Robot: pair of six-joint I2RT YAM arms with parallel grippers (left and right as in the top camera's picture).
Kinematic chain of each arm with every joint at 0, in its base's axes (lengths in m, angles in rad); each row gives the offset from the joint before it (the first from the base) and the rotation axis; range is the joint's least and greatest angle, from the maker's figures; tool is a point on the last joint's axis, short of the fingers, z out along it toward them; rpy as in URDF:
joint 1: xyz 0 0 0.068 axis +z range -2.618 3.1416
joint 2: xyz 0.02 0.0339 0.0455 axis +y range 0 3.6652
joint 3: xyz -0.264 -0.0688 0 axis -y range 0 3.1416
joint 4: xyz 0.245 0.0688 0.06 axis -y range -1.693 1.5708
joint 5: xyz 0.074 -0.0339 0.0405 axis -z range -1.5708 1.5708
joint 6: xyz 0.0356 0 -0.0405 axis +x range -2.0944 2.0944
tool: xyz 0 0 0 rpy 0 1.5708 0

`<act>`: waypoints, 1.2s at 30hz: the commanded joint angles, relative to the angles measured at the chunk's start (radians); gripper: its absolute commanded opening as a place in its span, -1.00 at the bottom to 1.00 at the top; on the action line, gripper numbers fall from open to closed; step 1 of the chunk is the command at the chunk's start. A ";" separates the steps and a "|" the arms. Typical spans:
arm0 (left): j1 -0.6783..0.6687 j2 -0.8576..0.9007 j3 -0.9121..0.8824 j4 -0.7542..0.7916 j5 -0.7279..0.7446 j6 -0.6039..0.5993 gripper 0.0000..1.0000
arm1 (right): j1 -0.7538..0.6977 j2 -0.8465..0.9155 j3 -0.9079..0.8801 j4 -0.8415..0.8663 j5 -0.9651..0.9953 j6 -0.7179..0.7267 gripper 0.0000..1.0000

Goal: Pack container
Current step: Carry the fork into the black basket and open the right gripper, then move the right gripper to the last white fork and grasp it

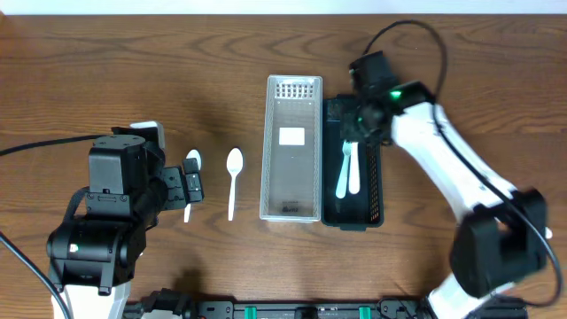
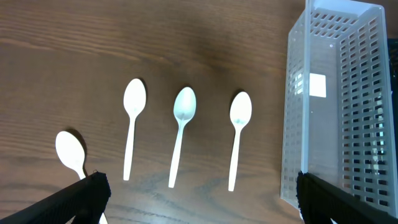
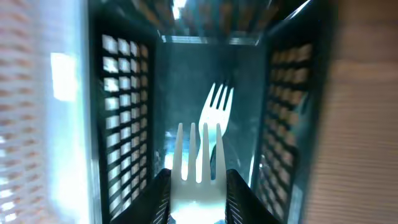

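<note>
Nearest the right wrist camera, the right end effector (image 3: 198, 188) is clenched on a white fork (image 3: 198, 158), gripped low on the neck with the tines pointing away from the lens. You see it held inside the black basket (image 3: 124, 106), between the two slotted walls. A second fork (image 3: 217, 102) lies on the basket floor just beyond it.

Hazards, as judged from this position:
- If you release with the fork tilted, the tines may catch in a wall slot and leave it propped up
- If you drop it directly ahead, it may land across the second fork and rest unevenly

At the left wrist camera, the left end effector (image 2: 202, 194) is released, fingers spread wide above the surface (image 2: 124, 37). Four spoons lie beyond it in a row: one (image 2: 71, 152) near the left-hand finger, then three more (image 2: 132, 124) (image 2: 182, 130) (image 2: 238, 130), near one another but apart. Descending on one may nudge its neighbour.

Farther right stands the clear basket (image 2: 348, 112), which holds no utensil that you can see. Its wall is close to the other finger, so keep clear of it when you close in on the nearest spoon
</note>
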 commanded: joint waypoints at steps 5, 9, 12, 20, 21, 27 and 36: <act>0.004 -0.002 0.019 -0.010 -0.009 -0.002 0.96 | 0.020 0.078 -0.005 0.011 0.007 0.019 -0.77; 0.004 -0.002 0.019 -0.010 -0.009 -0.002 0.96 | 0.020 0.069 0.000 0.019 0.007 -0.011 0.04; 0.004 -0.002 0.019 -0.010 -0.009 -0.002 0.96 | 0.019 0.045 0.010 0.015 0.008 -0.021 0.08; 0.004 -0.002 0.019 -0.010 -0.009 -0.002 0.96 | -0.079 -0.146 0.080 -0.082 0.079 -0.012 0.10; 0.004 -0.002 0.019 -0.010 -0.009 -0.002 0.96 | -0.106 -0.179 0.080 -0.094 0.091 0.000 0.11; 0.004 -0.002 0.019 -0.010 -0.009 -0.002 0.96 | -0.385 -0.321 0.076 -0.209 0.094 0.023 0.26; 0.004 -0.002 0.019 -0.010 -0.009 -0.002 0.96 | -0.724 -0.291 -0.086 -0.239 0.047 -0.060 0.61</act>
